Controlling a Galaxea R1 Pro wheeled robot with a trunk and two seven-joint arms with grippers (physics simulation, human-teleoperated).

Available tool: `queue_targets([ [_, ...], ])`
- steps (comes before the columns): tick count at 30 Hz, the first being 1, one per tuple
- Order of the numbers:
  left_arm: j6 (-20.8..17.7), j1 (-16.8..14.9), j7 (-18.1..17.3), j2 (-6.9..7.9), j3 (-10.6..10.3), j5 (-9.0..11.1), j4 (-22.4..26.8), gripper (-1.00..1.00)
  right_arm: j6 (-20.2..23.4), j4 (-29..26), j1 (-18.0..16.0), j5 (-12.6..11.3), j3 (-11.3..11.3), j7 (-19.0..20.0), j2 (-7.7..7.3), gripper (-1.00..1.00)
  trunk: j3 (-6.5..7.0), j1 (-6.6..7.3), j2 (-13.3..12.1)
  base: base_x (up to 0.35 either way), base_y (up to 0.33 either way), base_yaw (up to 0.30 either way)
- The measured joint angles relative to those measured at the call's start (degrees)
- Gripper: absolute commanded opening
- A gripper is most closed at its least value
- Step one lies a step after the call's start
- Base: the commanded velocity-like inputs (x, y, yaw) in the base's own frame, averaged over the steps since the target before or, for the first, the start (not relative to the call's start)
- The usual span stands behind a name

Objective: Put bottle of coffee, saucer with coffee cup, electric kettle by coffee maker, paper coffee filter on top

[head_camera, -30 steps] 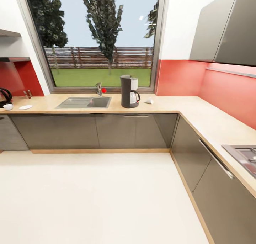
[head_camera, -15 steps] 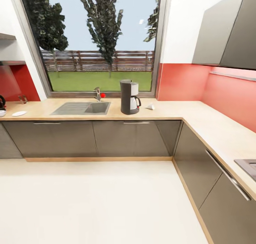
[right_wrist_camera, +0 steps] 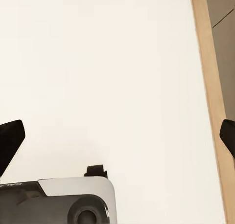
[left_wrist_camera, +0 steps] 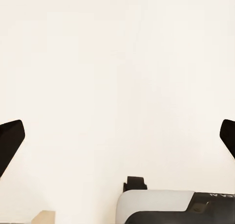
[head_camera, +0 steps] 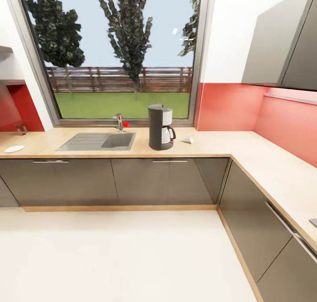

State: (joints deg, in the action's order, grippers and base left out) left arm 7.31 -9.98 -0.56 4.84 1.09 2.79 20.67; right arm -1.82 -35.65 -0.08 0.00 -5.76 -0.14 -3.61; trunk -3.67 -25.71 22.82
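Standing beside the sink, the tall dark grey coffee maker (head_camera: 160,127) occupies the light beige countertop (head_camera: 211,145); a whitish paper filter (head_camera: 188,139), probably, lies nearby. Both grippers (left_wrist_camera: 117,136) (right_wrist_camera: 117,136) hang spread, empty, floorward for travel.

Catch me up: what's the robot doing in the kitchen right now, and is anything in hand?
Nothing is being handled. Both wrist views show open fingers of the left gripper and right gripper over bare floor. Ahead, the coffee maker stands on the kitchen countertop, the paper coffee filter lies beside it, and the saucer sits far left.
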Motion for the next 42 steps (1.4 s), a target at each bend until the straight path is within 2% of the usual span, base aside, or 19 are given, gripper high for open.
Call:
queue_targets([
  [26,0.0,0.0,0.0,0.0,-0.1,0.0,0.0,1.0,0.0,0.0,0.0,0.0,0.0,0.0,0.0,1.0,2.32,0.0,0.0,0.339,-0.001,0.0],
  [33,0.0,0.0,0.0,0.0,-0.1,0.0,0.0,1.0,-0.1,-0.1,0.0,0.0,0.0,0.0,0.0,1.0,2.47,0.0,0.0,0.324,-0.093,0.0],
  [42,0.0,0.0,0.0,0.0,-0.2,0.0,0.0,1.0,-3.5,0.1,0.0,0.1,0.1,0.0,0.0,1.0,2.48,0.0,0.0,0.305,-0.132,0.0],
])
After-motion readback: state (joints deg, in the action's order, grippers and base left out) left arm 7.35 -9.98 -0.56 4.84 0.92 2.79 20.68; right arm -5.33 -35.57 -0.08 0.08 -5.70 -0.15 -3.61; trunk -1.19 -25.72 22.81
